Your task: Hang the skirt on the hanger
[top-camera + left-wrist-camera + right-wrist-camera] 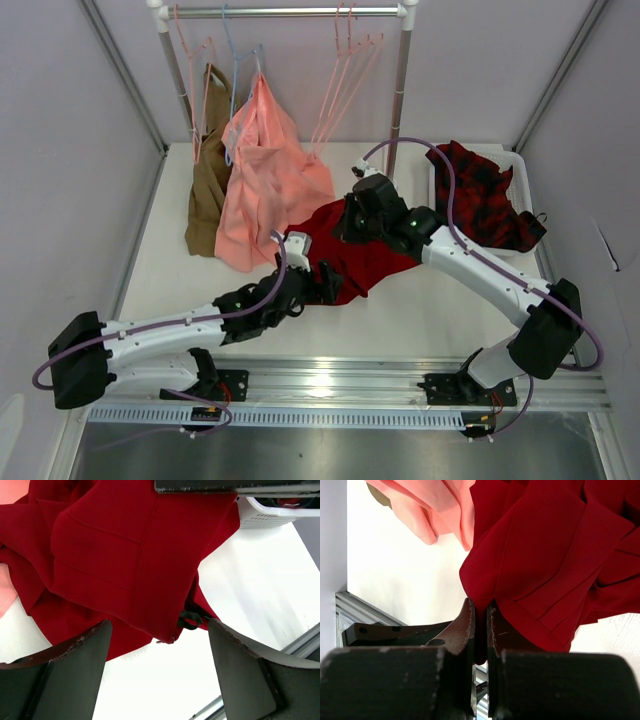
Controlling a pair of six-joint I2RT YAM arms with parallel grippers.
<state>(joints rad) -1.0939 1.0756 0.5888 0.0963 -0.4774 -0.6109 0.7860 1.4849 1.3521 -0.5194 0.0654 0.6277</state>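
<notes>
The deep-red skirt [365, 255] lies bunched at the middle of the table, with its upper part lifted. My right gripper [357, 218] is shut on a fold of the skirt [545, 545], and red cloth fills the narrow gap between the jaws of the right gripper [481, 611]. My left gripper [318, 282] stands open at the skirt's near edge. In the left wrist view the left gripper [160, 625] has a hanging corner of the skirt [115, 555] and a small dark loop [189, 620] between its fingertips, untouched. Pale-pink wire hangers [345, 90] hang on the rail behind.
A salmon-pink garment [265, 180] and a brown one [208, 170] hang from the rail [290, 12] at the back left, beside a light blue hanger [235, 60]. A red-and-black checked garment [485, 195] lies in a white basket [523, 165] at the right.
</notes>
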